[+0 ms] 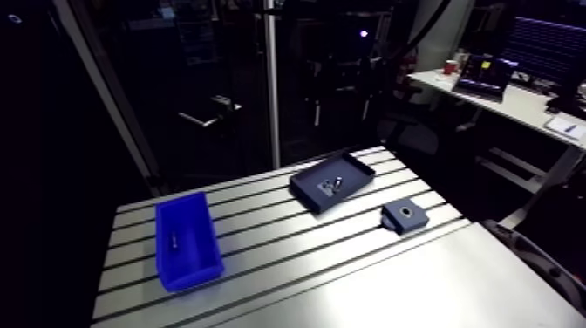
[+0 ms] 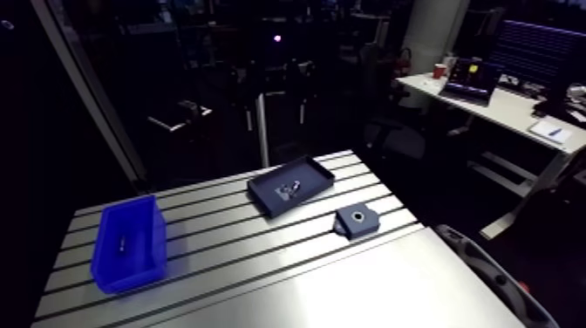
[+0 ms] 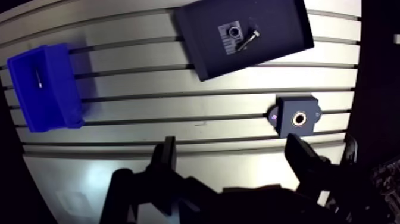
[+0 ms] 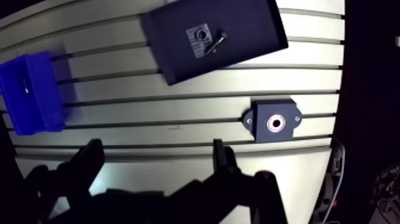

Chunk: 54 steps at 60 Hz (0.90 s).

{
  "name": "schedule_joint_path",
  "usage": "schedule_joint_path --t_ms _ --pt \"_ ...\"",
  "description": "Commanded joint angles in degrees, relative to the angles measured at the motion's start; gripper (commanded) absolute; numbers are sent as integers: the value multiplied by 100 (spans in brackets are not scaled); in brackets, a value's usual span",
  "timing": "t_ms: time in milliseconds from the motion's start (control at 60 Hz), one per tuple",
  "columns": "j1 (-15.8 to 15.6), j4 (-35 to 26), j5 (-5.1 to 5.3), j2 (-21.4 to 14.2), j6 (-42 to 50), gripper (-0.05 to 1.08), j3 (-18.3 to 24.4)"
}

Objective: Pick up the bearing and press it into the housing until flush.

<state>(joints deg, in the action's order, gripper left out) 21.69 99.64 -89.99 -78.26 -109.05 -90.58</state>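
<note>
The gripper (image 3: 231, 150) is spread wide, holding and touching nothing. In the arm view the bearing (image 1: 327, 185) lies mid-frame, with the housing (image 1: 404, 215) to its lower right.

Matt brushed-metal table (image 1: 366, 288), glossy blue plastic bin (image 1: 186, 240), matt dark tray (image 1: 331, 181).

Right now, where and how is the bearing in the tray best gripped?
Grip the bearing across its outer rim, coming straight down: it seems to lie flat in the tray, bore up. Set the jaws clear of the bolt close beside it.
</note>
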Motion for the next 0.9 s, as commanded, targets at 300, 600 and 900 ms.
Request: schedule_joint_path --t_ms 300,600,900 --pt "-603 -766 -22 -403 274 0 249" --pt "-798 -749 -40 -588 334 0 72" --pt "-1015 -740 -50 -684 586 0 98"
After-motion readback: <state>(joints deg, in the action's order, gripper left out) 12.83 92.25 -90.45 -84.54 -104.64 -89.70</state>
